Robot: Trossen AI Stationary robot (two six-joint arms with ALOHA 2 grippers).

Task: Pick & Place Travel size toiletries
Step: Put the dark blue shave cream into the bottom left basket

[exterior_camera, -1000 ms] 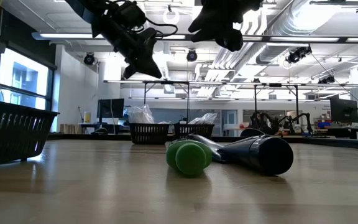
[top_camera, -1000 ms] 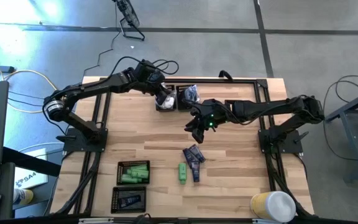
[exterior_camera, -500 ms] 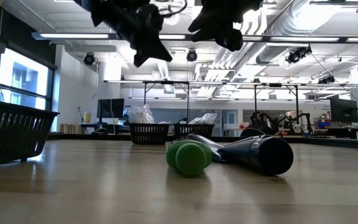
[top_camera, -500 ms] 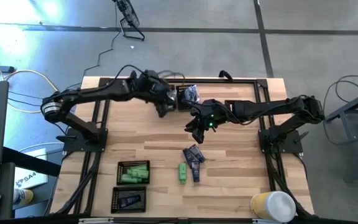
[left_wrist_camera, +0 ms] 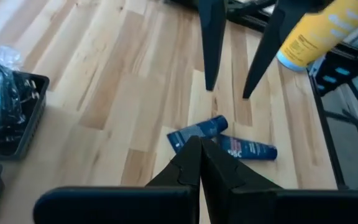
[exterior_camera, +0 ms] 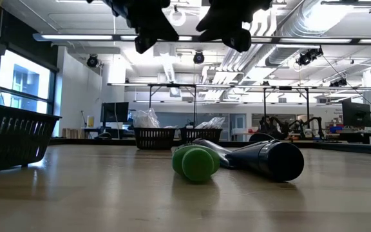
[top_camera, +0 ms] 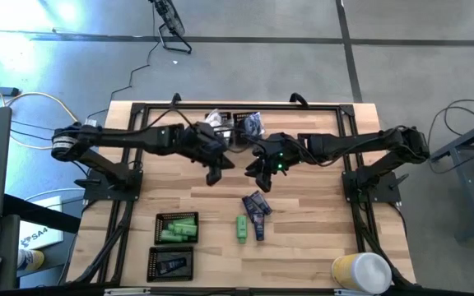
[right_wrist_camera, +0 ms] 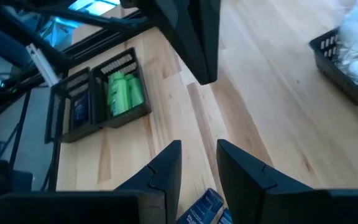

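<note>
From above, you have both arms reaching toward the middle of the surface (top_camera: 303, 247). Your left pincer (top_camera: 213, 174) hangs over bare wood with its tips pressed together and nothing in them. Your right pincer (top_camera: 259, 178) sits just beside it, fingers a narrow gap apart and empty. Ahead of the right pincer, toward the near edge, lie the loose toiletries: three navy tubes (top_camera: 257, 205) piled together and a green tube (top_camera: 242, 228) beside them. Further off on the left pincer's side, one tray (top_camera: 177, 228) holds green tubes and the tray next to it (top_camera: 171, 264) holds a navy tube. Behind both pincers, two trays at the far edge carry the white packets (top_camera: 217, 120) and the bagged dark pieces (top_camera: 251, 124).

At surface level, you see the green tube (exterior_camera: 195, 162) end-on beside a navy tube (exterior_camera: 269, 159), both pincers well above them.

Through your left wrist camera, the closed fingers (left_wrist_camera: 197, 171) point at the navy tubes (left_wrist_camera: 222, 140) directly beyond the tips.

Through your right wrist camera, the slightly parted fingers (right_wrist_camera: 166, 165) frame bare wood; a navy tube's end (right_wrist_camera: 207, 208) shows between them, and the tray of green tubes (right_wrist_camera: 124, 92) lies farther out.
</note>
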